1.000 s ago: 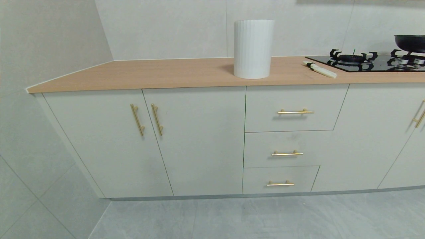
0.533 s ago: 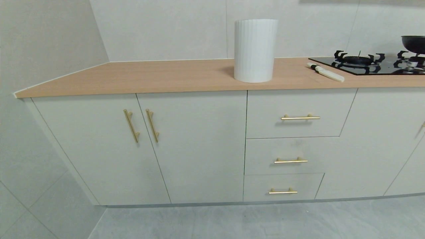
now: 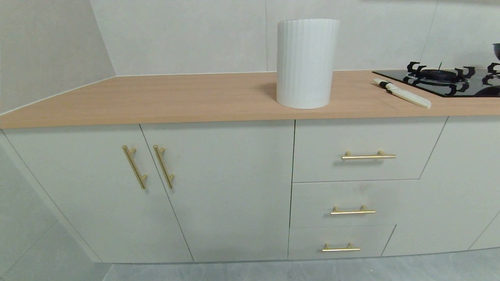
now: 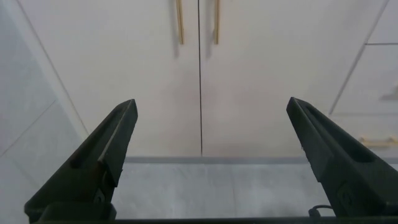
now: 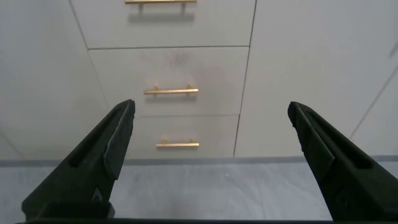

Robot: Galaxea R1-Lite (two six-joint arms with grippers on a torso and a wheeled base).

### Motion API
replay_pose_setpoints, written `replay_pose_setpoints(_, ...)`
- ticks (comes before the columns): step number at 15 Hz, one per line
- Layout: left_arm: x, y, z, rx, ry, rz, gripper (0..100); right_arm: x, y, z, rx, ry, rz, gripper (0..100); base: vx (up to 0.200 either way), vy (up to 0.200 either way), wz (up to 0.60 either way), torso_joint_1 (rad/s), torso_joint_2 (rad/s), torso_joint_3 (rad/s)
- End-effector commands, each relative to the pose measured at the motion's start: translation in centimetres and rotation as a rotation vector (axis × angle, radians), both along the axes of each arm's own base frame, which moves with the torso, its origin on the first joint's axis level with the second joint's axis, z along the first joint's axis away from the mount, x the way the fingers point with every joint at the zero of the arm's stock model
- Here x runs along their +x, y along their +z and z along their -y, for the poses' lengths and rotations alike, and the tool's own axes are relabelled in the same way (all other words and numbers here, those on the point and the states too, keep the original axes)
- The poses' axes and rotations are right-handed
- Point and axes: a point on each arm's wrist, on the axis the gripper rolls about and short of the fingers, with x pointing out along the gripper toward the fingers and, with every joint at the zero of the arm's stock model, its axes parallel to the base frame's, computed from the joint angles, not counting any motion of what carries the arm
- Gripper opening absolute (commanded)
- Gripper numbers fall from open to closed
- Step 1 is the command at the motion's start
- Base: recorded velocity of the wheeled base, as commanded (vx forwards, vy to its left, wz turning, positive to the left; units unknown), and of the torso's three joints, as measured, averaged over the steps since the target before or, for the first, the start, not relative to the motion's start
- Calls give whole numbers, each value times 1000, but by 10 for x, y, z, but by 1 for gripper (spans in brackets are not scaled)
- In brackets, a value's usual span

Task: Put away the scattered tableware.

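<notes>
Left gripper [image 4: 211, 107]: jaws spread wide, nothing in them. Framed between them I've got two shut doors [image 4: 112, 62] and their paired door handles [image 4: 180, 22], well off the tips.

Right gripper [image 5: 211, 107]: jaws also spread wide and empty. They face the drawers [image 5: 174, 68]. One drawer handle [image 5: 171, 91] sits between the two fingers, well apart from them.

Knife [image 3: 402, 93]: lying flat on the counter [image 3: 156, 97], over the drawer stack the right jaws face and far from either pair of jaws. Its black-banded end is just beside the hob [image 3: 441, 82].

Holder [image 3: 306, 64]: white, ribbed, upright on the counter, roughly over the line where the doors meet the drawers. That puts it between what the two jaw pairs face. The knife is near it on the right-arm side, not touching.
</notes>
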Motion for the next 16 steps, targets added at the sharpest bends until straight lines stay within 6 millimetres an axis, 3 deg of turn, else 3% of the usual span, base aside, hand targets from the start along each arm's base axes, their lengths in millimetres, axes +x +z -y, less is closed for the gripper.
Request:
replay_pose_setpoints(1, 0, 0, 0, 0, 1, -1, 100, 0, 0, 0, 0, 0, -2, 100, 200, 0, 0, 2, 7, -2)
replay_pose_setpoints(10, 0, 0, 0, -2, 1, -2, 100, 0, 0, 0, -1, 0, -2, 100, 200, 0, 0, 4, 1, 3)
replay_pose_setpoints(16, 0, 0, 0, -3, 1, -2, 100, 0, 0, 0, -3, 2, -2, 100, 0, 0, 0, 0, 0, 0)
